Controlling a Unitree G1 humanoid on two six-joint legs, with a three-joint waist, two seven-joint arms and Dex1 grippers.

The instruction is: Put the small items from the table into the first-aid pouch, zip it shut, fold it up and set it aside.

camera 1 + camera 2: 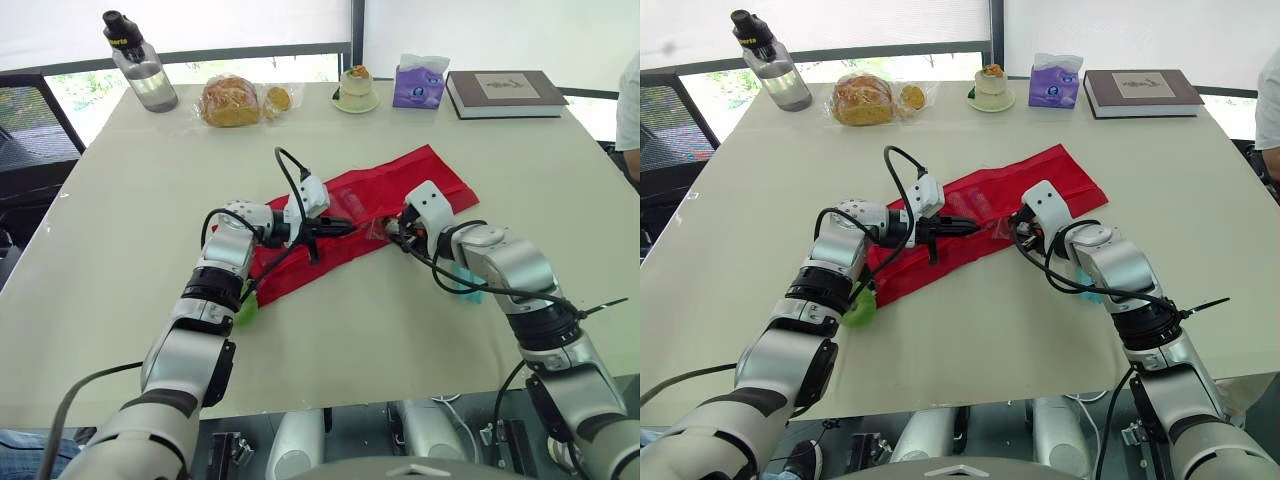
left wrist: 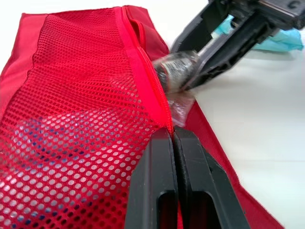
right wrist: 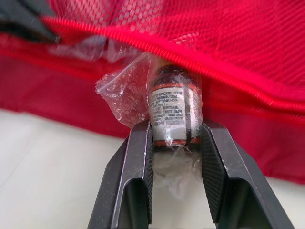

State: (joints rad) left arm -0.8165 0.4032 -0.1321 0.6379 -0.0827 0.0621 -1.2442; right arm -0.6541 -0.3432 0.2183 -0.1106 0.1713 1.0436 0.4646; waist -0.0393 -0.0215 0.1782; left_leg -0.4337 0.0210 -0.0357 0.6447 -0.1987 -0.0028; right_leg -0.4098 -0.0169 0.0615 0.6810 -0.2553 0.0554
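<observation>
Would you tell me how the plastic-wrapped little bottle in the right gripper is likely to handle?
The wrapped bottle looks rigid, so it probably won't deform in the right gripper. Its loose, crinkly film may be slippery and could snag on the red pouch zipper edge. Being round, it would likely roll if dropped.

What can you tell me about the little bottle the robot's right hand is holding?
The small dark bottle carries a white printed label with a red band and sits inside a crinkled clear plastic bag. The right gripper clamps it by the sides, its top nosing at the zipper opening of the red mesh pouch.
</observation>
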